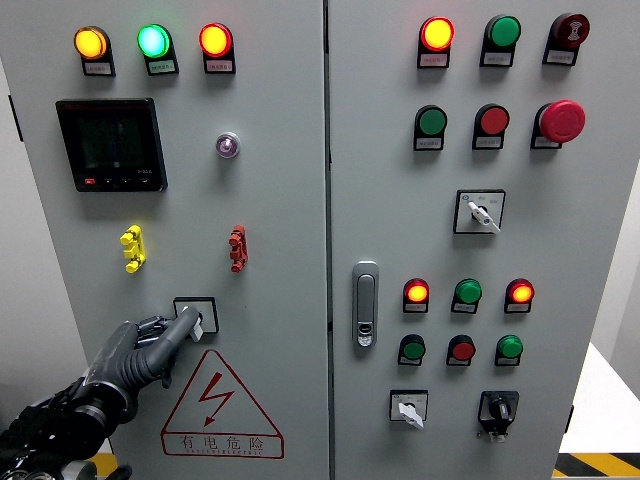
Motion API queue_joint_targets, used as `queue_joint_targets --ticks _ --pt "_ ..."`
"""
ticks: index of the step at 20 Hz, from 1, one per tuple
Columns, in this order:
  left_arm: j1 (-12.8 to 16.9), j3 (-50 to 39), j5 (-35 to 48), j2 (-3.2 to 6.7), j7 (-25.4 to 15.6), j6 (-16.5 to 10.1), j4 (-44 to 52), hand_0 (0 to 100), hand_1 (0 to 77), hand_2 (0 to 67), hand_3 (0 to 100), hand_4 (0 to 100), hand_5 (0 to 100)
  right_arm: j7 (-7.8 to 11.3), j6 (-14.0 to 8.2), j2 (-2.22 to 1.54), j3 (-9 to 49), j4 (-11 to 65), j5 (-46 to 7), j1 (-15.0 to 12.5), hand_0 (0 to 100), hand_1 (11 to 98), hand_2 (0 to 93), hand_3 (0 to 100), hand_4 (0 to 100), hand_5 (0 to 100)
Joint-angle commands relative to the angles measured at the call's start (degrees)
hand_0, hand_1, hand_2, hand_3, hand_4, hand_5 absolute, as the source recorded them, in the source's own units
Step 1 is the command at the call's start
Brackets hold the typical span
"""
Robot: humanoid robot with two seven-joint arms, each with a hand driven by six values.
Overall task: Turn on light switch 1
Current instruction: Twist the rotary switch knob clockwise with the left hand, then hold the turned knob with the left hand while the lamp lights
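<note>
On the left cabinet door (pixel 260 200) in front of me, a red triangular warning sign (pixel 220 405) shows a lightning bolt above "有电危险". Other labels are too small to read.

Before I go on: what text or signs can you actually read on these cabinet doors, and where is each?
"有电危险", with a lightning bolt: red warning triangle, left door, lower part.
Small tags under the lamps and buttons, e.g.: too small to read.
Meter screen: dim, no digits legible.
Rotary switch dial marks: too small to read.
</note>
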Motion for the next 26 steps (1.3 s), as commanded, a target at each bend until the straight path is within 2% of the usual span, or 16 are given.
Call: queue_joint_targets --ticks 1,5,15,22,25,26 --pt "0.0 0.0 0.0 0.03 0.08 0.0 0.03 100 51.7 53.8 98 100 96 0.0 0.02 -0.02 0.01 0.0 0.0 0.0 0 19.9 0.0 20 19 10" --pt "-0.17 0.17 0.0 0.03 0.08 0.0 0.03 100 54.3 53.8 98 100 96 0.0 -0.06 -0.02 -0.07 0.09 0.0 0.0 0 19.9 0.0 20 19 11" --pt "-0.17 0.35 0.0 0.03 0.08 0.0 0.03 100 53.7 53.5 99 100 98 0.0 0.02 0.06 0.01 0.0 0.0 0.0 0 19.3 0.0 20 19 11" --pt "-0.17 0.35 0.0 -0.06 0.17 0.0 -0.06 100 54.6 53.8 100 100 99 0.0 0.02 -0.02 0.01 0.09 0.0 0.0 0 19.4 0.0 20 19 11" --pt "-0.17 0.35 0.0 -0.06 0.17 0.08 -0.24 100 54.5 53.8 100 100 99 0.0 0.02 0.06 0.01 0.0 0.0 0.0 0 19.6 0.0 20 19 11" --pt "-0.17 0.35 -0.09 -0.06 0.08 0.08 -0.24 100 54.4 53.8 100 100 99 0.0 -0.06 -0.02 0.01 0.0 0.0 0.0 0 19.7 0.0 20 19 11"
